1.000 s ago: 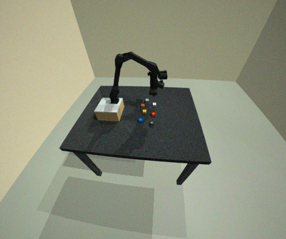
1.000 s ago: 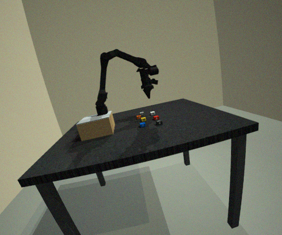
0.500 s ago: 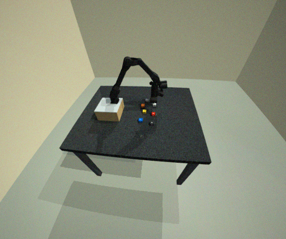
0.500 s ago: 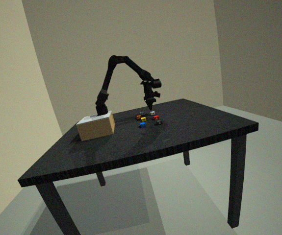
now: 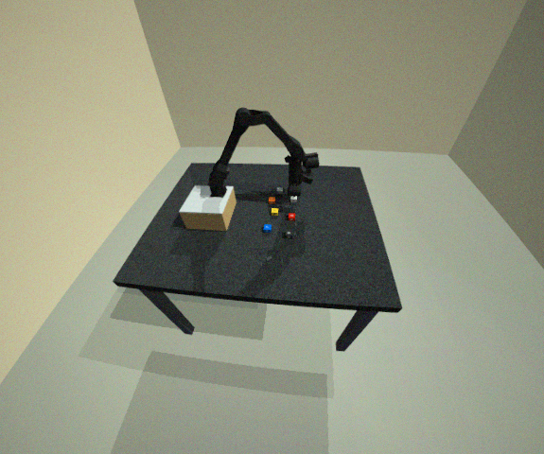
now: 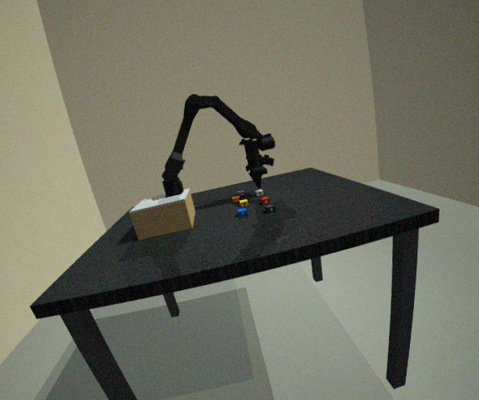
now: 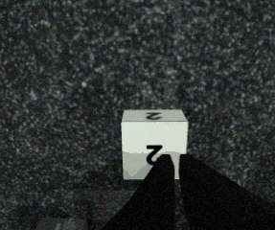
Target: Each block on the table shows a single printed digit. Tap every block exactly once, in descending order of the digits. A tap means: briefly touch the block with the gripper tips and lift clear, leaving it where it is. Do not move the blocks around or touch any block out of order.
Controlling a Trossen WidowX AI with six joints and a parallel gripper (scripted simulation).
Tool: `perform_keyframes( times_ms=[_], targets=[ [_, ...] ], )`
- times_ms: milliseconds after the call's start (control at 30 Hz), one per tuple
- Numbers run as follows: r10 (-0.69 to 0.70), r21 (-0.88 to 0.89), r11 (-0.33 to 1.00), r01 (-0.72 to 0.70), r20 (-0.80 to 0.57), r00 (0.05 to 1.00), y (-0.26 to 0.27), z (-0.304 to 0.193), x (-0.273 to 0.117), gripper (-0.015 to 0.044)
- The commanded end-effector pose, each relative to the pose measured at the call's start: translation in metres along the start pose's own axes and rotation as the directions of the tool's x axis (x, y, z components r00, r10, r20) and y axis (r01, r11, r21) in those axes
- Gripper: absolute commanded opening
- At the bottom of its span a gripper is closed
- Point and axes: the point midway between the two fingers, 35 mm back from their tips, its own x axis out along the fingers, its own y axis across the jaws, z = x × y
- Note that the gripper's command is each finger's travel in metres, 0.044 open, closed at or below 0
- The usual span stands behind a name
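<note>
The tool [image 5: 293, 194] [image 6: 259, 187] [image 7: 174, 164], fingers nearly together, is over the white block [image 5: 293, 199] [image 6: 259, 192] [image 7: 154, 139] with digit 2, between the table's [image 5: 330, 273] [image 6: 338, 207] left and right edges.

tool [image 5: 294, 194] [image 6: 259, 187] [image 7: 174, 164] low over white block [image 5: 293, 199] [image 6: 259, 192] [image 7: 154, 136], red block [image 5: 291, 216] [image 6: 265, 200] nearby; open air above (arm [image 5: 231, 141] [image 6: 182, 129] aside)

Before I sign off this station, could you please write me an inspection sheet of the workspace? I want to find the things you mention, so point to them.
Surface: black speckled table [image 5: 340, 253] [image 6: 338, 202], shadows across it.
Job's things: white block [image 5: 293, 199] [image 6: 259, 192] [image 7: 151, 136] showing 2; orange, yellow, red, blue, black and gray blocks around it, apart.
Clutter: nothing seen.
Gripper [image 6: 259, 187] [image 7: 174, 164]: shut, empty, tips at the white block; contact cannot be told.
Cables: nothing seen.
Surroundings: plain walls, pale floor; arm on a white-topped box [image 5: 205, 220] [image 6: 164, 222].
</note>
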Motion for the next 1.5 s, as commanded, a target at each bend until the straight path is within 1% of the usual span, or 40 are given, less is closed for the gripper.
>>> perform_keyframes(
  times_ms=[0,200,433,533,733,767,867,900,1033,1100,1233,1300,1467],
  targets=[
    [-0.002,0.004,1.000,0.002,-0.010,1.000,0.000,-0.002,0.009,0.0020],
    [-0.002,0.004,1.000,0.002,-0.010,1.000,-0.001,-0.002,0.018,0.0020],
    [-0.002,0.004,1.000,0.002,-0.010,1.000,-0.001,-0.002,0.019,0.0020],
    [-0.002,0.003,1.000,0.002,-0.010,1.000,0.000,-0.002,-0.008,0.0020],
    [-0.002,0.004,1.000,0.002,-0.010,1.000,0.000,-0.001,-0.014,0.0020],
    [-0.002,0.004,1.000,0.002,-0.010,1.000,0.000,0.000,-0.024,0.0020],
    [-0.002,0.004,1.000,0.002,-0.010,1.000,0.000,0.001,-0.079,0.0020],
    [-0.002,0.004,1.000,0.002,-0.010,1.000,0.000,0.000,-0.089,0.0020],
    [-0.002,0.004,1.000,0.002,-0.010,1.000,0.000,-0.001,-0.092,0.0020],
    [-0.001,0.004,1.000,0.001,-0.010,1.000,0.008,-0.009,-0.092,0.0020],
    [0.003,0.004,1.000,-0.003,-0.015,1.000,0.049,-0.062,-0.093,0.0020],
    [0.004,0.004,1.000,-0.004,-0.017,1.000,0.060,-0.080,-0.092,0.0020],
    [0.004,0.004,1.000,-0.004,-0.017,1.000,0.061,-0.082,-0.092,0.0020]
  ],
)
